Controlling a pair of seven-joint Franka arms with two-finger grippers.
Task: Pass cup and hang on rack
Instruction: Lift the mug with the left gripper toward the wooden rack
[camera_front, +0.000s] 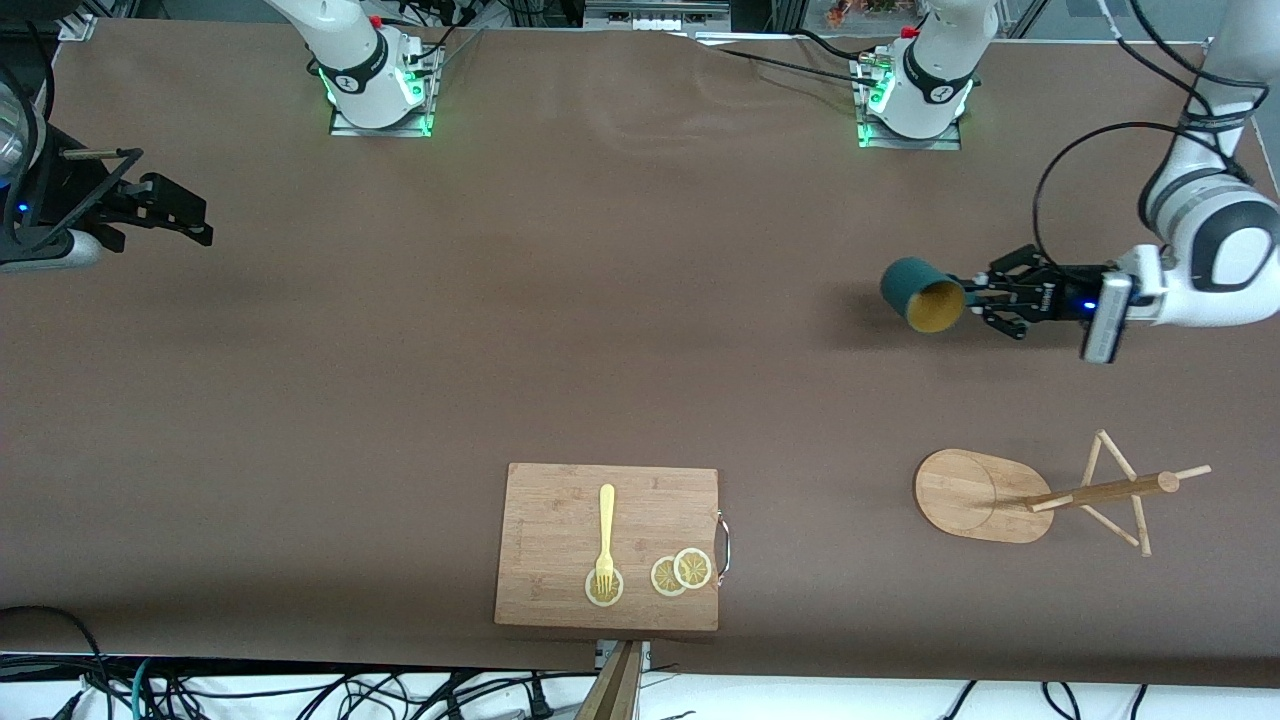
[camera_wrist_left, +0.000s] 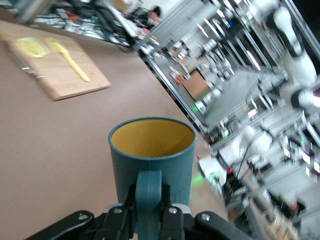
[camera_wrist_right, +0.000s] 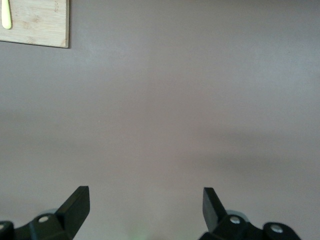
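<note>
The dark teal cup with a mustard-yellow inside hangs in the air, tipped on its side with its mouth toward the front camera. My left gripper is shut on its loop handle, over the bare table toward the left arm's end. In the left wrist view the cup fills the middle, and the left gripper has a finger on each side of the handle. The bamboo rack stands nearer the front camera than the cup, its pegs empty. My right gripper waits open and empty at the right arm's end.
A rectangular bamboo cutting board lies near the table's front edge with a yellow fork and lemon slices on it. It also shows in the left wrist view and in the right wrist view.
</note>
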